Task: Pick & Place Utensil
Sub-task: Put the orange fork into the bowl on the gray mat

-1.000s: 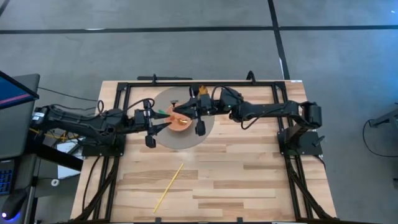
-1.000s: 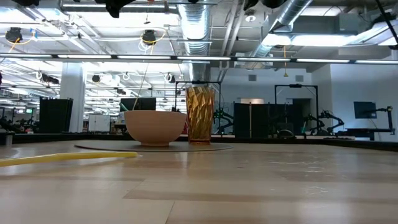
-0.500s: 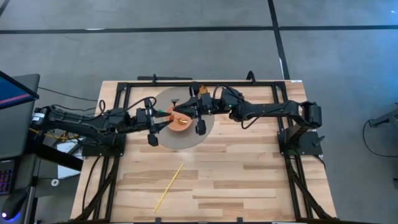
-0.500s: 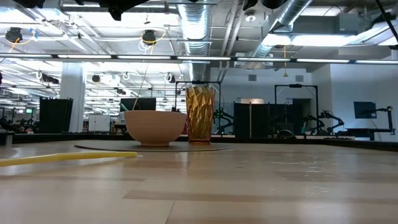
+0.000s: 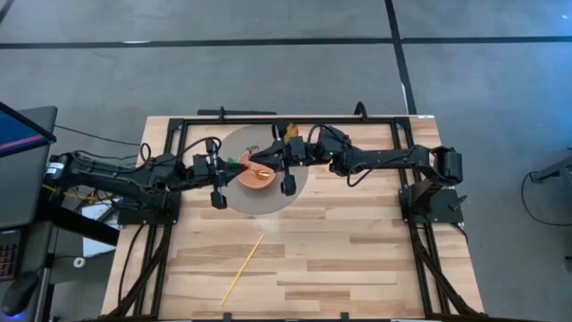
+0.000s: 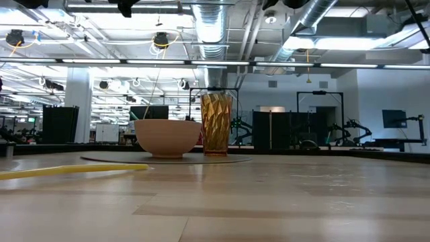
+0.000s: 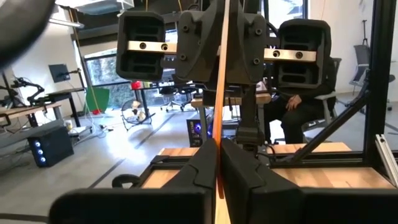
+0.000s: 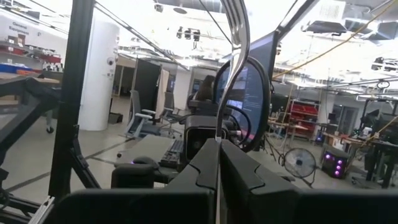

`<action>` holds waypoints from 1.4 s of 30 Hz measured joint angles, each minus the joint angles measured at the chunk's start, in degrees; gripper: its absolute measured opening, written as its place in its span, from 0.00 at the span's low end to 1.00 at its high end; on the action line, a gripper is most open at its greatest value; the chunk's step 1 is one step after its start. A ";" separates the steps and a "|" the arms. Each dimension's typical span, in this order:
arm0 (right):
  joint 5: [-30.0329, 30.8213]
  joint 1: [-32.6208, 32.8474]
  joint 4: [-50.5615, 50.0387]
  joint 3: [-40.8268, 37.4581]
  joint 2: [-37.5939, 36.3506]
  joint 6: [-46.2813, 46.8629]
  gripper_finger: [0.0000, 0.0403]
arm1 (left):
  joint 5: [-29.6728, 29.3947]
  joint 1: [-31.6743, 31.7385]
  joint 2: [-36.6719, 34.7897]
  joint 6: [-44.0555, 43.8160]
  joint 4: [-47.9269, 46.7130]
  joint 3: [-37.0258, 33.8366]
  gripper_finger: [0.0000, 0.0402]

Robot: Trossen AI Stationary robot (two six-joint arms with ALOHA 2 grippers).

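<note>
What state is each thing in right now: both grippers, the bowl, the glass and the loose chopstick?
Left gripper: shut on an orange chopstick, held upright over the mat.
Right gripper: shut on a metal utensil, above the bowl.
Bowl: upright on the round mat.
Glass: upright beside the bowl.
Yellow chopstick: lying flat on the table, untouched.

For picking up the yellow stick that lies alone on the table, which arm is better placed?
Neither clearly. Both the left gripper and the right gripper are shut on utensils above the bowl. The yellow stick lies slightly toward the left arm's side, so left, after it releases.
</note>
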 joint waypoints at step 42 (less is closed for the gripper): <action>18.23 0.68 -60.92 -0.02 -4.74 7.32 0.32 | 6.36 7.14 -2.79 -49.38 -54.86 13.75 0.02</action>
